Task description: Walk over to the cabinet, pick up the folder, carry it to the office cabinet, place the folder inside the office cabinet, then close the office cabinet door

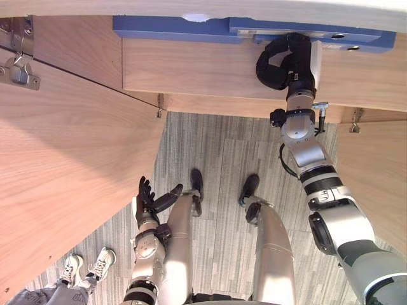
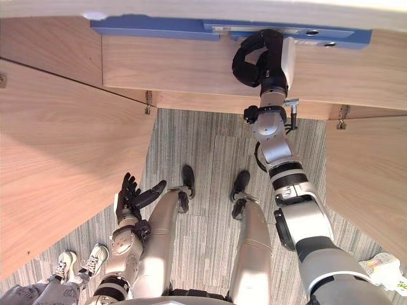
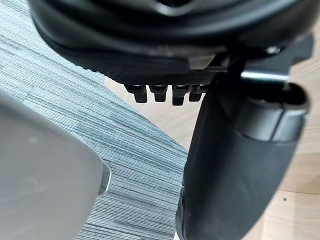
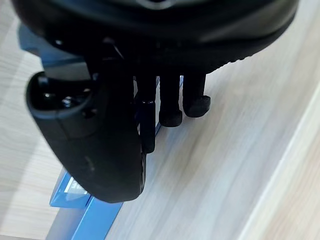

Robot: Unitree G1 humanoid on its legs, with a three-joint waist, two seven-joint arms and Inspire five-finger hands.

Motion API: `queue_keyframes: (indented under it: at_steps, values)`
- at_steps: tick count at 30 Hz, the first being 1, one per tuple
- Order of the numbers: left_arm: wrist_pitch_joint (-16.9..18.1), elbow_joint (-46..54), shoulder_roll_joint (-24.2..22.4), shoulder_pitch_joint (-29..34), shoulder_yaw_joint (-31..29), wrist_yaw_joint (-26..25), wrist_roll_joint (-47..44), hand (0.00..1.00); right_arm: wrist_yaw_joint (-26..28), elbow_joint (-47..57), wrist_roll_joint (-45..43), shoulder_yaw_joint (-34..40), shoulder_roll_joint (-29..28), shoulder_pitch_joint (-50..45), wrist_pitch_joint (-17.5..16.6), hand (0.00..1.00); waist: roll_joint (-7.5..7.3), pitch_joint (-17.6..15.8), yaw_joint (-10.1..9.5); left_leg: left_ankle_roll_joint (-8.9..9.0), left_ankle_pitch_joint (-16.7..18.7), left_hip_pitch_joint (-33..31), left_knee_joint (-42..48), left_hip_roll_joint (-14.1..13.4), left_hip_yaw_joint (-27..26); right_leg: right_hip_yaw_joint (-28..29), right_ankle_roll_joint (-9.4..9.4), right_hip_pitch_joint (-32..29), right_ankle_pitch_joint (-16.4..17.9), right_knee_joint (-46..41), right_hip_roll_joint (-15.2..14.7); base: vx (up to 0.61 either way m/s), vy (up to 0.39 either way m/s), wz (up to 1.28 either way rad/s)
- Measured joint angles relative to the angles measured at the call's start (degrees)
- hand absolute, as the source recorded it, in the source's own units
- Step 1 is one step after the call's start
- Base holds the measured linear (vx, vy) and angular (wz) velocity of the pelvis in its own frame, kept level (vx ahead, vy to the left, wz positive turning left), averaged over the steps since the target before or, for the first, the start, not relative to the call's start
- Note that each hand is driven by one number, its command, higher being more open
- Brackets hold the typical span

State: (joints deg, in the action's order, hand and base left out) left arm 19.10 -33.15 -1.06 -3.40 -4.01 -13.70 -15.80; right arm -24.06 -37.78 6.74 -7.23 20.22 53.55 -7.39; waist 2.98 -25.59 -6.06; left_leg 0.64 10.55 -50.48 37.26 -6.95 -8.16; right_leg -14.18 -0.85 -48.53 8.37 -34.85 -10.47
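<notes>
The blue folder (image 1: 172,28) lies inside the open cabinet, along the far edge of a wooden shelf (image 1: 203,70) and just under the pale cabinet top (image 1: 267,7). It is in a row of blue folders that stretches across most of the opening.

The right hand (image 1: 294,63) is on the folder's near edge, towards the row's right end, with the arm reaching up to it from the lower right. The hand is curled into a loop there. In the right wrist view the thumb (image 4: 95,150) lies over the blue cover (image 4: 85,220), the bent fingers (image 4: 170,105) come down on the wood beside the edge, and a sliver of blue shows between them, so the hand only presses against the folder's edge.

A wooden door (image 1: 70,171) stands swung open on the left, with a metal hinge (image 1: 19,70) near its upper corner. A second door (image 1: 375,178) stands open on the right.

The left hand (image 1: 145,202) hangs low by the robot's side over the grey striped carpet (image 1: 222,146), its fingers straight and spread, with nothing in it.

A person's white shoes (image 1: 89,264) stand on the carpet at the lower left, just beside the left door.
</notes>
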Motion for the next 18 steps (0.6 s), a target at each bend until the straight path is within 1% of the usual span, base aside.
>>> queue_keyframes:
  at_steps: [4,5,6,7,8,9,11,12,14,15,16,17,18]
  values:
    - [-0.02,1.39,-0.78,0.01,0.07,-0.03,0.0,1.0,-0.03,0.76,-0.94,0.04,0.11,-0.08,1.07,0.0,0.0,0.0,0.13,-0.02,-0.1,-0.02,0.2,-0.05,0.06,-0.06,0.06,0.09,-0.18,-0.01,0.04,-0.02,-0.017,0.0]
    - [-0.02,1.84,-0.83,0.0,0.06,-0.05,0.0,1.0,-0.14,3.9,-0.93,0.22,0.14,-1.6,1.94,0.0,0.0,0.0,0.39,-0.02,-0.1,0.02,0.6,-0.11,0.18,-0.22,0.05,0.35,-0.19,0.01,0.06,0.0,0.0,0.0]
    - [-0.02,1.94,-0.84,0.0,0.06,-0.06,0.0,1.0,-0.25,6.15,-0.93,0.27,0.22,-2.89,2.04,0.0,0.0,0.0,0.44,-0.02,-0.1,0.11,0.73,-0.17,0.22,-0.3,0.05,0.56,-0.19,0.02,0.09,-0.01,-0.027,0.04]
    - [-0.14,2.17,-0.92,0.01,0.07,-0.06,0.03,1.0,-0.6,11.53,-0.89,0.39,0.38,-6.2,2.01,0.0,0.0,0.0,0.6,-0.02,-0.1,0.62,0.79,-0.21,0.26,-0.47,0.05,1.25,-0.19,0.13,0.1,0.01,-0.02,0.03]
    - [-0.23,2.23,-0.96,0.01,0.07,-0.06,0.02,1.0,-0.83,14.14,-0.88,0.44,0.38,-8.15,1.86,0.0,0.0,0.0,0.65,-0.02,-0.1,1.06,0.75,-0.22,0.27,-0.53,0.05,1.79,-0.19,0.24,0.1,0.02,-0.028,0.05]
    - [-0.8,2.24,-0.97,0.02,0.08,-0.03,0.04,1.0,-0.92,19.39,-0.89,0.44,0.12,-12.76,1.13,0.0,-0.01,0.0,0.84,-0.02,-0.09,3.14,0.31,-0.19,0.25,-0.68,0.05,3.92,-0.18,0.76,0.12,0.02,-0.023,0.04]
    - [-1.2,2.21,-0.91,0.12,0.09,0.14,0.06,1.0,-0.78,23.21,-0.88,0.34,-0.71,-17.9,-0.2,0.0,-0.04,0.01,0.89,0.0,-0.07,6.25,-0.74,-0.13,0.22,-0.77,0.03,7.03,-0.17,1.83,0.29,0.01,-0.012,0.02]
    - [-1.18,2.16,-0.44,0.54,0.18,0.28,0.11,1.0,-0.33,25.97,-0.85,-0.09,-2.62,-23.35,-2.22,0.0,-0.21,0.1,1.21,0.14,0.04,9.54,-2.33,-0.02,0.16,-0.83,-0.01,10.23,-0.14,3.13,0.49,-0.01,-0.03,0.01]
    - [-1.2,1.16,1.16,1.22,0.63,0.71,0.14,1.0,1.26,26.18,-0.87,-1.97,-4.98,-28.47,-4.12,0.0,-0.36,0.16,2.31,0.18,0.03,13.06,-3.82,0.07,0.14,-0.99,-0.19,13.77,-0.26,4.93,0.77,-0.01,-0.018,0.0]
    - [-1.29,0.59,1.8,1.39,0.8,1.1,0.14,1.0,2.17,26.08,-0.83,-2.57,-5.48,-30.25,-4.32,0.0,-0.43,0.2,2.59,0.25,-0.02,14.16,-4.43,0.07,0.05,-0.97,-0.32,14.81,-0.38,5.6,0.95,-0.01,-0.028,-0.04]
    - [-1.41,-0.87,3.1,1.74,1.22,1.73,0.21,1.0,4.23,25.14,-0.77,-4.19,-5.96,-33.83,-4.42,0.0,-0.68,0.33,3.04,0.43,-0.34,16.59,-6.27,0.1,-0.2,-0.95,-0.51,17.15,-0.94,7.6,1.35,0.04,-0.028,-0.07]
    - [-1.77,-2.13,4.08,2.14,1.36,2.09,0.24,1.0,6.08,23.17,-0.01,-5.06,-6.39,-37.09,-4.42,1.0,-0.93,0.44,3.3,0.58,-0.95,19.17,-8.35,0.2,-0.45,-0.96,-0.65,19.7,-1.68,9.85,1.77,0.07,-0.025,-0.06]
    - [-1.89,-2.91,4.53,2.38,1.47,2.3,0.24,1.0,6.93,21.74,0.64,-5.17,-6.8,-38.83,-4.42,1.0,-1.13,0.55,3.46,0.63,-1.36,20.69,-9.52,0.31,-0.59,-0.96,-0.7,21.15,-2.03,10.89,1.91,0.09,-0.02,-0.07]
